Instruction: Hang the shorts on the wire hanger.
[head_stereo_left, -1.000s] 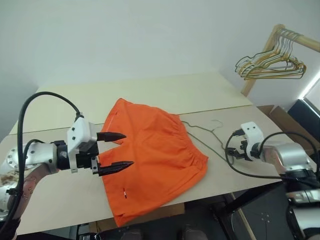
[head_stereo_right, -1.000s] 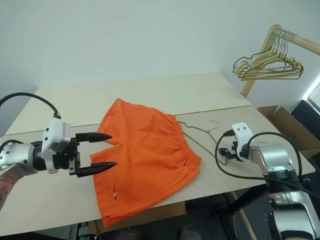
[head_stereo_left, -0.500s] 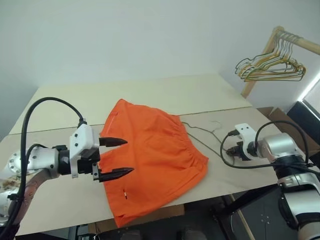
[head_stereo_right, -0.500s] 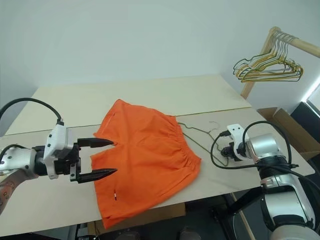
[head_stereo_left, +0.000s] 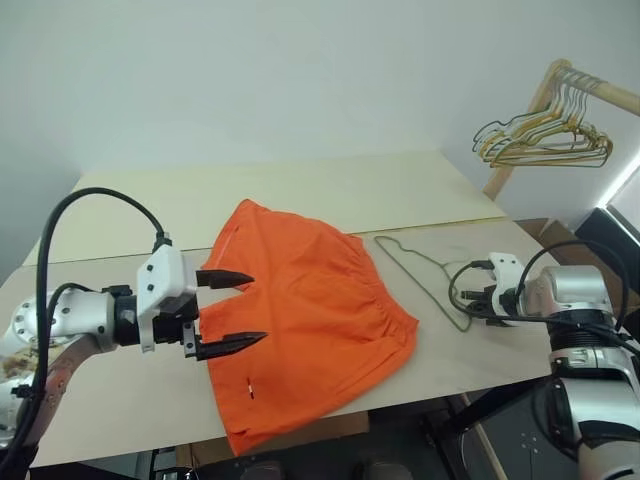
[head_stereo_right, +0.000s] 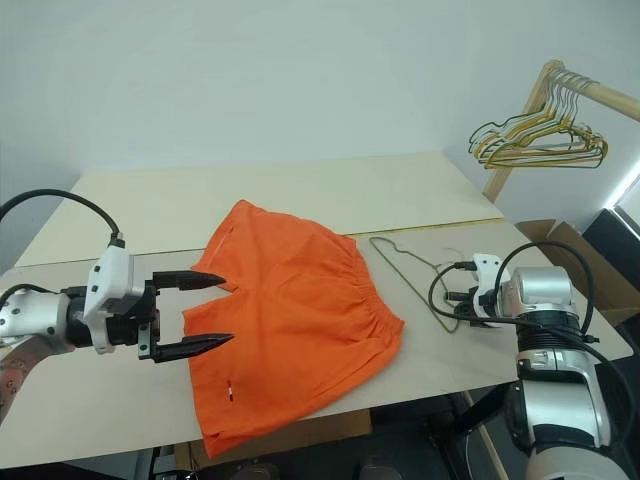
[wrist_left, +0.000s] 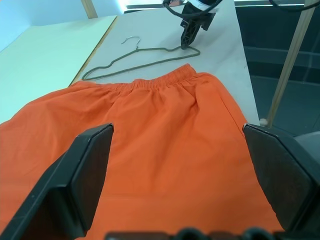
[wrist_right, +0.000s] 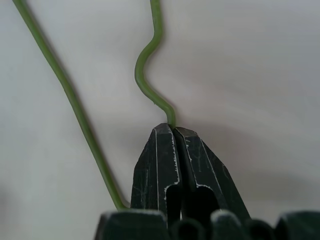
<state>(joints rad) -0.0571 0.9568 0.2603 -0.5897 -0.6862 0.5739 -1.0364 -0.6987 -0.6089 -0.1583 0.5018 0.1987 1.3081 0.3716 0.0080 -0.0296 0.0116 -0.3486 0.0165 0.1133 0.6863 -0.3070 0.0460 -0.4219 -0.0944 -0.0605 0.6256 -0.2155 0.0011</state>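
Note:
The orange shorts (head_stereo_left: 310, 315) lie flat across the middle of the table, with one leg hanging over the front edge. To their right the thin wire hanger (head_stereo_left: 420, 275) lies flat on the table. My right gripper (wrist_right: 173, 127) is shut on the hanger's wire (wrist_right: 145, 75) at its near end; the left wrist view shows that gripper (wrist_left: 185, 44) pinching the wire. My left gripper (head_stereo_left: 257, 307) is open and hovers level over the shorts' left side, holding nothing. Its two fingers (wrist_left: 85, 175) frame the shorts (wrist_left: 170, 130).
A wooden rack with a bunch of gold, green and grey hangers (head_stereo_left: 545, 135) stands at the far right behind the table (head_stereo_left: 330, 190). A cardboard box (head_stereo_right: 560, 235) sits on the floor beyond the table's right edge. The front edge is close under the shorts.
My right gripper has gone from open to shut on the hanger's wire, and its wrist has rolled. The hanger has shifted a little on the table. My left gripper has stayed put.

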